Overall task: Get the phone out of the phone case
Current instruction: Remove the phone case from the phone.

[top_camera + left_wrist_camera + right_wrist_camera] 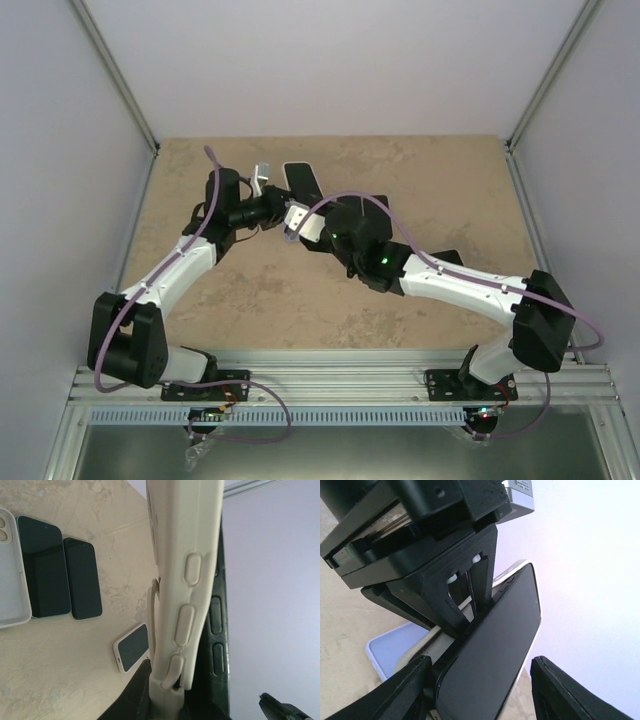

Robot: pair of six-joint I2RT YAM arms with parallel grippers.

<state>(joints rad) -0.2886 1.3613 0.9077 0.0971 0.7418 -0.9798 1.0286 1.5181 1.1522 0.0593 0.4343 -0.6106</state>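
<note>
Our left pincer (170, 696) is clamped on the phone case (185, 555), the phone (495, 645) not yet free of it. Our right pincer (482, 680) stands apart astride the phone. We have yet to pull.

Bench (250, 300): beige, stone-patterned
Left edge: pale case (10, 580), partly out of frame
Beside it: larger dark phone (44, 567); smaller dark phone (82, 577) just beside that
Apart: cream-cased phone (132, 647), screen up
</note>
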